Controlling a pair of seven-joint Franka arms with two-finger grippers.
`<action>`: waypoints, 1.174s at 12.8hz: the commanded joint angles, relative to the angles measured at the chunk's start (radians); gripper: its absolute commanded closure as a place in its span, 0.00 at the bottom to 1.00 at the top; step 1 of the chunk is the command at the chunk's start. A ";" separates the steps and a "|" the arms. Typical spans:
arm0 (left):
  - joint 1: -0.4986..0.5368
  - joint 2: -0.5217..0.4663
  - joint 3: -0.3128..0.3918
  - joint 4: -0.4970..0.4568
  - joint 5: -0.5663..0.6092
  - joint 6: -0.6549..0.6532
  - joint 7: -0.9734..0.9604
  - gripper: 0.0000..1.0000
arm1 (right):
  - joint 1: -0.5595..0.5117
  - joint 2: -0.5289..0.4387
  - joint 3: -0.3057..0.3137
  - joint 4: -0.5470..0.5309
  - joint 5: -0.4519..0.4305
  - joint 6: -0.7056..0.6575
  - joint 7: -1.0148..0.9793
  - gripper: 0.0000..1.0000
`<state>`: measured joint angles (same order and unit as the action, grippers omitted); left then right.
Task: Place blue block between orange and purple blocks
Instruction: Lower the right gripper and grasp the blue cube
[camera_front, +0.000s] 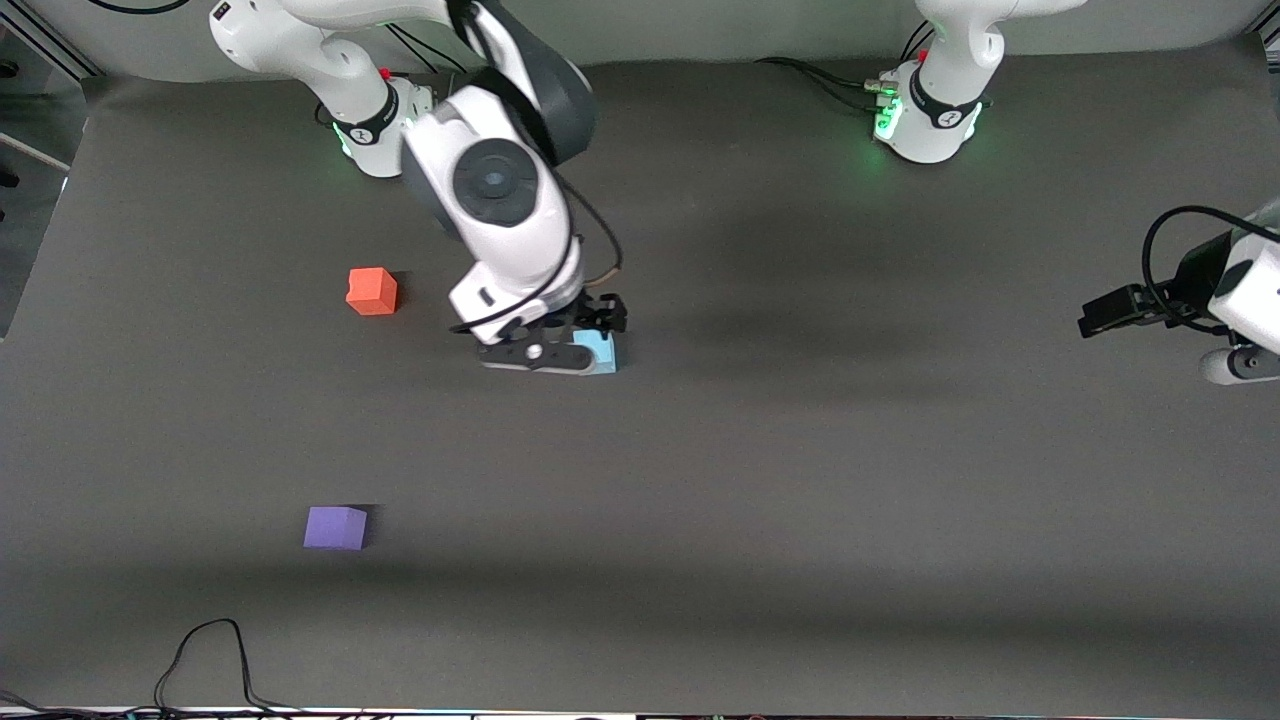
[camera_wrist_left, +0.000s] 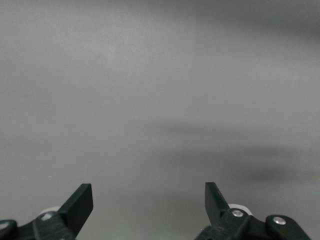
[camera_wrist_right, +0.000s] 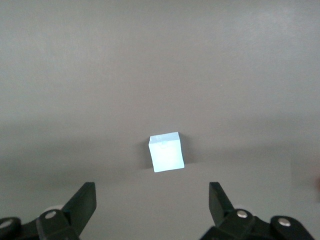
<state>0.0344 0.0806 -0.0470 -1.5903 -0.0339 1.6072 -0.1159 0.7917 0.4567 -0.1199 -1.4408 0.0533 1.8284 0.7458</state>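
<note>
The blue block (camera_front: 603, 353) sits on the dark mat near the table's middle, partly hidden by the right hand. In the right wrist view the blue block (camera_wrist_right: 166, 152) lies just ahead of the fingertips, not between them. My right gripper (camera_front: 590, 322) (camera_wrist_right: 151, 195) hangs high over the table, open and empty. The orange block (camera_front: 372, 291) lies toward the right arm's end. The purple block (camera_front: 335, 527) lies nearer the front camera than the orange one. My left gripper (camera_front: 1088, 322) (camera_wrist_left: 148, 192) waits open and empty over the left arm's end of the table.
A black cable (camera_front: 215, 650) loops on the mat near the front edge. The two arm bases (camera_front: 930, 110) stand along the table's back edge. The grey mat (camera_front: 800, 480) covers the table.
</note>
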 joint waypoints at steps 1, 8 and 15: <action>-0.027 -0.036 0.026 -0.022 0.002 -0.024 0.016 0.00 | 0.055 -0.081 -0.014 -0.197 -0.091 0.122 -0.005 0.00; -0.025 -0.051 0.024 -0.019 0.003 -0.064 0.050 0.00 | 0.080 -0.098 -0.017 -0.584 -0.133 0.682 -0.028 0.00; -0.025 -0.055 0.022 -0.019 0.002 -0.070 0.053 0.00 | 0.158 0.029 -0.036 -0.658 -0.142 0.893 0.049 0.00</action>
<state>0.0247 0.0531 -0.0391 -1.5902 -0.0339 1.5446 -0.0778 0.9146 0.4493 -0.1274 -2.1013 -0.0598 2.6809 0.7508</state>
